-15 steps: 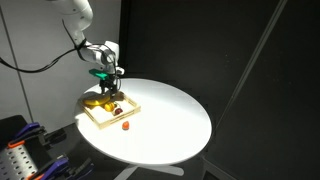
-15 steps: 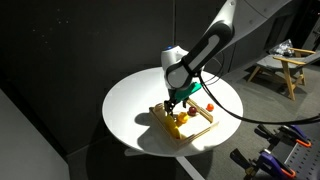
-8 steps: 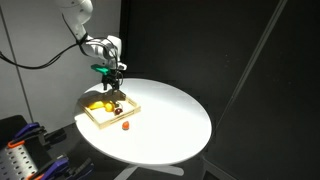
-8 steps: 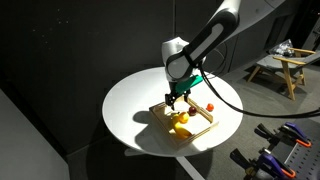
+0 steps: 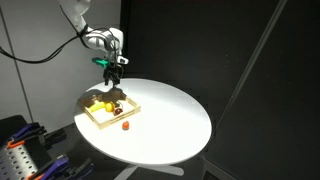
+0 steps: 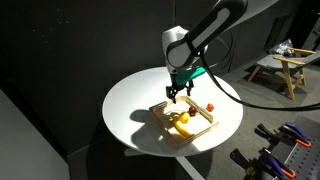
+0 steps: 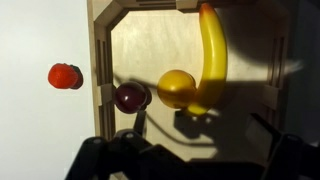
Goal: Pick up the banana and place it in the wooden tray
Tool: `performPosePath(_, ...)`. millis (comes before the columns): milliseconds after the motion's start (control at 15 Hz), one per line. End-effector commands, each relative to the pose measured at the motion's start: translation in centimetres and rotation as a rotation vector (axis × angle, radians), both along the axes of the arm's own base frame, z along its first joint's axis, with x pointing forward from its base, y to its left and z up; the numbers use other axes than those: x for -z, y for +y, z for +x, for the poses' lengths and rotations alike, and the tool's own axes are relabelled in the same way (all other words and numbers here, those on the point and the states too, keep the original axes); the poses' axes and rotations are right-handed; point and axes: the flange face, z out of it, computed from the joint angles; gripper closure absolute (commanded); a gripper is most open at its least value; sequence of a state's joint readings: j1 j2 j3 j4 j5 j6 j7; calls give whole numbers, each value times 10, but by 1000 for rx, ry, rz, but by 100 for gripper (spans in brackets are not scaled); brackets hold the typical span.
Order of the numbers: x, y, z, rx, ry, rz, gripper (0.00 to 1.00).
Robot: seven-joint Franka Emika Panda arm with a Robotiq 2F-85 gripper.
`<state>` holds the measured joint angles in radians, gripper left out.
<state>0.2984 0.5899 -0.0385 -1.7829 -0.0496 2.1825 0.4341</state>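
1. The round white table [image 5: 170,115] has no corners, so steer by its edge. The work sits off centre, toward the edge nearest the arm, with bare top on the far side. Retreat straight up rather than across it.
2. The wooden tray [image 7: 101,50] lies flat, and in both exterior views its raised rim [image 6: 198,133] is below the tool. Nothing here needs another descent, so leave the tray undisturbed.
3. The gripper [image 5: 113,75] hangs above the tray, clear of everything in it [image 6: 177,97]. In the wrist view its fingers stand wide apart at the bottom of the picture with nothing between them. I judge the placing done and only the withdrawal left, so keep the fingers spread and rise vertically before any sideways swing.
4. The banana [image 7: 212,50] lies inside the tray between the side walls. Its lower end touches the round yellow fruit [image 7: 177,88], and its upper end ends just inside the top of the wrist picture. It looks settled, but a curved fruit leaning on a round one may roll if nudged.
5. The dark red fruit [image 7: 131,97] sits just beside the round yellow fruit, near a side wall and closest to your fingertips. Avoid dipping toward it.
6. The red-orange fruit [image 7: 65,76] rests on the bare table outside the rim, toward the table edge [image 5: 125,126]. Leave it where it is.
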Motion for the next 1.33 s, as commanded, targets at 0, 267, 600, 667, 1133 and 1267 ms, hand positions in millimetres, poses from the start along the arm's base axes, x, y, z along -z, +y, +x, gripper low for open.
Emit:
performPosePath(0,-27,-6,-7,48,-19,-33,0)
performPosePath(267,-48,-14,-13,74,-43,-38,0)
performPosePath(600,-76,-35,-33,62,-51,-35,0)
performPosePath(667,-82,-40,-37,63,-55,-33,0)
performPosePath(1133,-120,-77,-71,12,-46,8,0)
performPosePath(1267,-130,-85,-80,-27,-45,24,0)
